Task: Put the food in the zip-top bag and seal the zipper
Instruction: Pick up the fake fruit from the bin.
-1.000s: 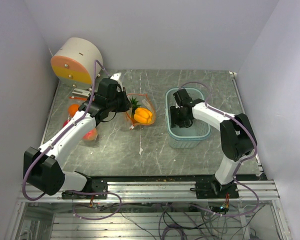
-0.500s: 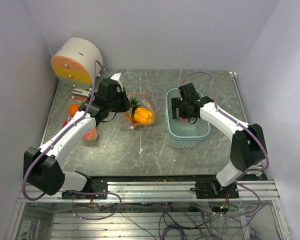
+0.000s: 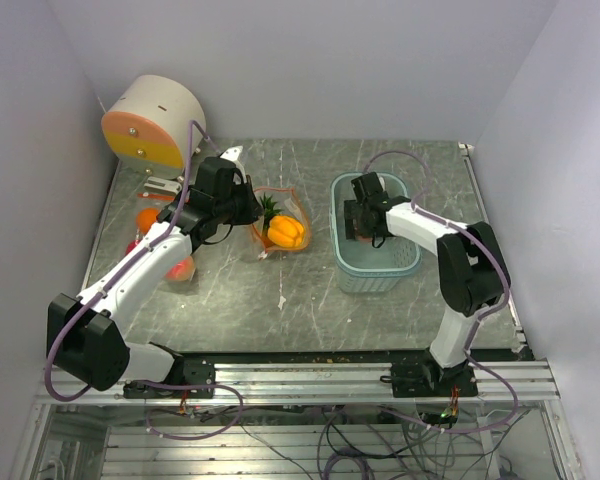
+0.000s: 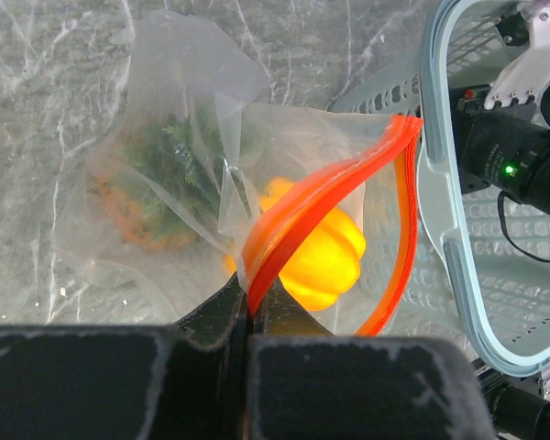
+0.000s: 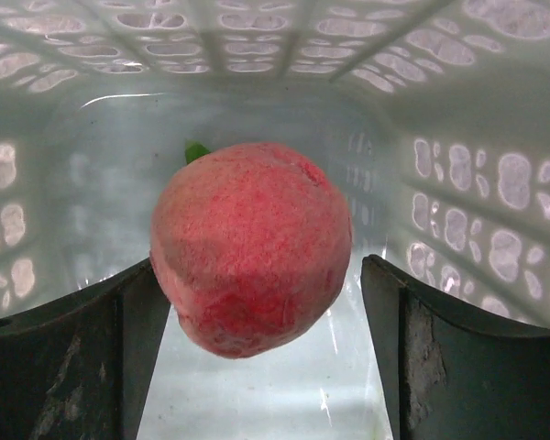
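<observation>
Showing one peach inside one basket.

**Grey marbled table, white-veined**

Resting at centre: clear zip-top bag with orange zipper. Just to its right: pale teal basket. Near left edge, partly hidden: orange fruit, peach-red fruit.

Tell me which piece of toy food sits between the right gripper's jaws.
The red-pink peach inside the teal basket. The yellow pepper is in the zip-top bag; the orange pieces lie in another zip-top bag.
</observation>
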You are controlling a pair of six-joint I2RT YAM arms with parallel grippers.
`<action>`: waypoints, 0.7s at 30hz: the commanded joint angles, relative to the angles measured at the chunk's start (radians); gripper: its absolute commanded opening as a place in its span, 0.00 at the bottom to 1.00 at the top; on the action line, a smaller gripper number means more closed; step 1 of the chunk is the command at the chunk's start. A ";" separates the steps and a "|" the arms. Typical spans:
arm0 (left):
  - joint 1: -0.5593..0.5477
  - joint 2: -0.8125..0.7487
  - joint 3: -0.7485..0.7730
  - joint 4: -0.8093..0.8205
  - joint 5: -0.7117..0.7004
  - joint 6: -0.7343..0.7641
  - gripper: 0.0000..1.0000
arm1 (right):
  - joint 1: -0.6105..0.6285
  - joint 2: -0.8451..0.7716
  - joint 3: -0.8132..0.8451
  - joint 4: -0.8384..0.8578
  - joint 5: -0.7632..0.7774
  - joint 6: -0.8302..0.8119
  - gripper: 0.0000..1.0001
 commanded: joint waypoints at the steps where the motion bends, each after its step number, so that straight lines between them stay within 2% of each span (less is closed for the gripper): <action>1: -0.001 0.005 0.015 -0.013 0.001 0.021 0.07 | -0.011 0.042 -0.007 0.094 0.048 0.004 0.78; 3: -0.001 0.005 0.016 -0.015 -0.004 0.027 0.07 | -0.011 0.043 -0.013 0.106 0.049 0.002 0.66; 6: -0.001 0.007 0.019 -0.020 -0.008 0.033 0.07 | -0.010 0.014 -0.027 0.112 0.051 0.004 0.41; 7: 0.000 0.008 0.020 -0.021 -0.008 0.034 0.07 | -0.011 -0.002 -0.031 0.113 0.053 0.002 0.38; 11: -0.001 0.014 0.028 -0.028 -0.009 0.039 0.07 | -0.011 -0.093 -0.010 0.066 0.014 -0.010 0.36; 16: -0.001 0.010 0.017 -0.021 -0.009 0.035 0.07 | -0.008 -0.268 0.088 -0.006 -0.156 -0.016 0.35; 18: -0.001 0.014 0.012 -0.015 -0.001 0.028 0.07 | -0.003 -0.325 0.136 -0.020 -0.245 -0.022 0.35; 21: -0.001 0.020 0.014 -0.006 0.014 0.019 0.07 | 0.020 -0.336 0.230 -0.057 -0.471 -0.049 0.34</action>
